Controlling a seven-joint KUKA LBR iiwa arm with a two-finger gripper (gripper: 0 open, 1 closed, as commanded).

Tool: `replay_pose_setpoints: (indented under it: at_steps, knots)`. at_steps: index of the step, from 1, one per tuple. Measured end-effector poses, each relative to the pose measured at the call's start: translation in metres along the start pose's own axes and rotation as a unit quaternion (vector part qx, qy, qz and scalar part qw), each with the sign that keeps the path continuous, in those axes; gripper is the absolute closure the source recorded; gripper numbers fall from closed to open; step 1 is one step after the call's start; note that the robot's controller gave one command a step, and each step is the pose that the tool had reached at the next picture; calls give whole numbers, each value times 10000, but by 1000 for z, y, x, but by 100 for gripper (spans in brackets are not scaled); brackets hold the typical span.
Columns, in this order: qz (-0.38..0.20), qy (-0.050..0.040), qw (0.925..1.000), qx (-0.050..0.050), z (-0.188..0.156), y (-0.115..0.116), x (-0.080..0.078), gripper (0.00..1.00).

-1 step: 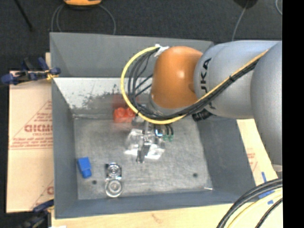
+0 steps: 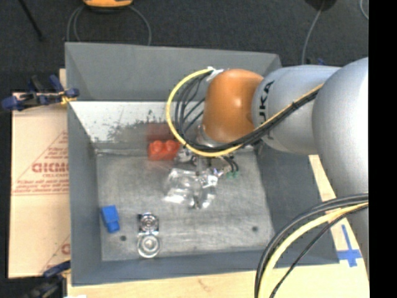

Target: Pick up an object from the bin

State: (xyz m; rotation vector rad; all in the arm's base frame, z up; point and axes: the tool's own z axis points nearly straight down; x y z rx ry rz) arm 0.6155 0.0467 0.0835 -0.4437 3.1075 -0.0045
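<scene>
My gripper [image 2: 208,174] hangs low over the middle of the bin, just below the arm's orange cover. Right under it and to its left lies a crumpled clear, shiny plastic thing [image 2: 178,188], which the gripper's tip seems to touch at its right side. A red lumpy thing [image 2: 162,149] lies against the bin's back wall, just left of the gripper. A small green thing [image 2: 234,174] peeks out on the gripper's right.
A blue block [image 2: 110,218] lies near the front left corner. A silver round metal piece [image 2: 147,234] sits by the front wall. The arm and its cables cover the bin's right back part.
</scene>
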Motion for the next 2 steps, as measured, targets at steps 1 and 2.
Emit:
replay_pose_setpoints:
  at_steps: [1, 2]
  knots:
    - [7, -20, 10000, -12, -3, 2, -1, 100]
    - [-57, -43, 10000, 4, -216, 13, -17, 100]
